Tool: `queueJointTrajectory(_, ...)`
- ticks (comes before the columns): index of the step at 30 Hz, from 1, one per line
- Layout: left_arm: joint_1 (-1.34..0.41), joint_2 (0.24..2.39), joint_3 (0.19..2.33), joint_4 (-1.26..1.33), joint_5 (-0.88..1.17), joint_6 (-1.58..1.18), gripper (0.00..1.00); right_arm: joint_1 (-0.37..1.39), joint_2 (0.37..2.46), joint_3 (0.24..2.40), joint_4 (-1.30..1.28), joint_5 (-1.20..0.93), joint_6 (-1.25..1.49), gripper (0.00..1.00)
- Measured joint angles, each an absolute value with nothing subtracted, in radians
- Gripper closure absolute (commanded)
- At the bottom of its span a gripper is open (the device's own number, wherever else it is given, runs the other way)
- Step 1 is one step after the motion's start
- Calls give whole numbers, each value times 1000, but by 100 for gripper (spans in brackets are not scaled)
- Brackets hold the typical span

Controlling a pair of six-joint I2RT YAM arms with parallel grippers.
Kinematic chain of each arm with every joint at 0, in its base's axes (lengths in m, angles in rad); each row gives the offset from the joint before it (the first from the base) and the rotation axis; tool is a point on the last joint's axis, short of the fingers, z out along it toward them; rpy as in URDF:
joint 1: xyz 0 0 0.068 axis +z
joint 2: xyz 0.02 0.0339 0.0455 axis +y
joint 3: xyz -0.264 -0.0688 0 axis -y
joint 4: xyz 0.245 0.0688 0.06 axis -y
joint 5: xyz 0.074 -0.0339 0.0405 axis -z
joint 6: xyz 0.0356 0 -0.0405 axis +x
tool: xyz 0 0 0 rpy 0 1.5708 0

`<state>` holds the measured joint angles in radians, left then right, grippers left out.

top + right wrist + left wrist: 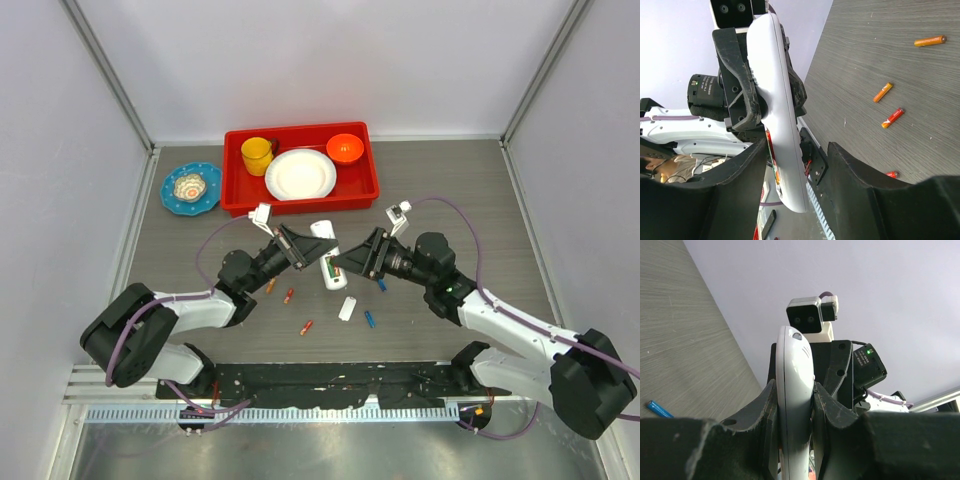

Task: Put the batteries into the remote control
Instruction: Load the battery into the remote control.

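The remote control (325, 252) is hanging in the air above the middle of the table (450, 190), not lying on it. The left claw (303, 246) is clamping it from both sides. The left wrist view is showing its white body edge-on, pressed tight between the two fingers. The right claw (797, 150) is standing open around the remote's lower end. One finger is very near its edge and the other is leaving a clear gap, so it is gripping nothing.

No single view is showing all the loose cells. Four orange-red batteries (289, 295) are lying left of the middle. Two blue batteries (369, 319) are lying under the right claw. A small white cover piece (347, 308) is lying between the two groups. In each wrist view the claw's own dark fingers are hiding the lower part of the picture.

Along the far edge a red tray (360, 195) is carrying a yellow cup (256, 155), a white plate (300, 175) and an orange bowl (344, 148). A blue dish (190, 187) is lying just beside the tray, toward the left edge.
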<state>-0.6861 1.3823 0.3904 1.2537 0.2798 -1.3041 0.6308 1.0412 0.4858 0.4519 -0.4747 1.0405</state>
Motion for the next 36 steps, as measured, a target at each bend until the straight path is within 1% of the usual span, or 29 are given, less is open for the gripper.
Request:
queueJointTrajectory(4,-686,1382,390,1264,280,-1304,100,631,1039,486,443,-500,1029,50)
queueJointTrajectory(7,-686,1382,390,1262,281,-1303,100,629,1043,488,441,-527,1018,52)
queueJointTrajectory(18,-686,1383,390,1258,281,-1302,100,626,1062,490,453,-583,1000,52)
queueJointTrajectory(20,-686,1383,390,1258,281,-1302,100,626,1071,490,461,-593,1000,57)
queueJointTrajectory(21,-686,1383,390,1258,281,-1302,100,626,1075,490,465,-598,1001,62)
queueJointTrajectory(23,-686,1383,390,1253,281,-1301,100,626,1081,490,476,-606,1000,66)
queueJointTrajectory(24,-686,1383,390,1250,281,-1301,100,626,1083,490,480,-609,999,71)
queueJointTrajectory(26,-686,1383,390,1246,281,-1306,100,626,1087,490,487,-616,997,75)
queueJointTrajectory(27,-685,1383,390,1246,282,-1311,100,626,1087,490,492,-618,997,81)
queueJointTrajectory(30,-684,1383,390,1249,283,-1332,100,626,1087,490,503,-623,997,87)
queueJointTrajectory(31,-684,1383,390,1251,283,-1335,100,626,1087,490,505,-624,998,87)
queueJointTrajectory(32,-683,1383,390,1251,284,-1335,100,626,1087,490,507,-624,997,87)
queueJointTrajectory(34,-683,1383,390,1252,284,-1335,100,626,1087,490,508,-624,997,81)
queueJointTrajectory(35,-683,1383,390,1252,284,-1335,100,626,1087,490,508,-623,997,75)
queueJointTrajectory(36,-683,1383,390,1252,284,-1335,100,626,1087,490,508,-623,997,61)
